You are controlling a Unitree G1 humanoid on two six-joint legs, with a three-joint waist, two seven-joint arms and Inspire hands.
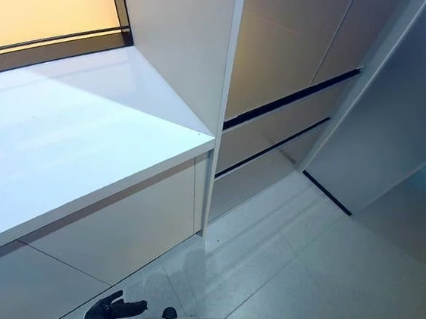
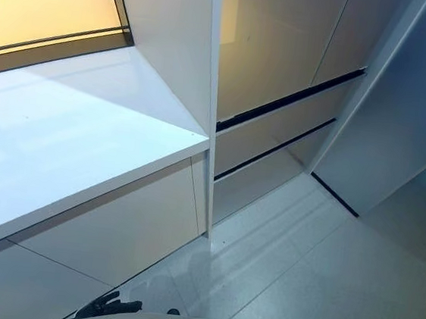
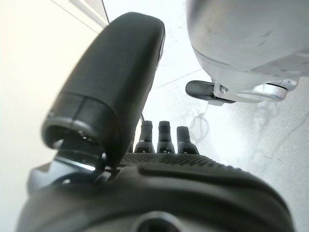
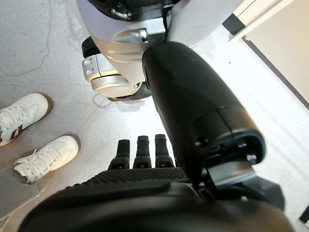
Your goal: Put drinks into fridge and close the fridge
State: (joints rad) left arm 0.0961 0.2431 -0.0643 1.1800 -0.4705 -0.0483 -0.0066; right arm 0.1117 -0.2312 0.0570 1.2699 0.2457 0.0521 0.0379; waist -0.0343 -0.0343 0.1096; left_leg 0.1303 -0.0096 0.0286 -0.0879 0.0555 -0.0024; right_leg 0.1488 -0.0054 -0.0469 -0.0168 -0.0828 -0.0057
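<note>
A tall grey unit (image 1: pixel 280 98) with dark horizontal gaps between its fronts stands past the white counter (image 1: pixel 70 137). A large grey panel (image 1: pixel 403 126) stands angled out at its right, like an open door. My left hand (image 1: pixel 109 310) hangs low beside the counter's base, and in the left wrist view (image 3: pixel 159 174) its fingers are straight and hold nothing. My right hand (image 4: pixel 145 186) hangs over the floor, fingers straight and empty.
The white counter runs along the left, with pale cabinet fronts (image 1: pixel 121 234) below and a white side wall (image 1: pixel 183 42) at its end. A speckled light floor (image 1: pixel 322 278) lies before the grey unit. A person's white shoes (image 4: pixel 34 140) stand on the floor near my right hand.
</note>
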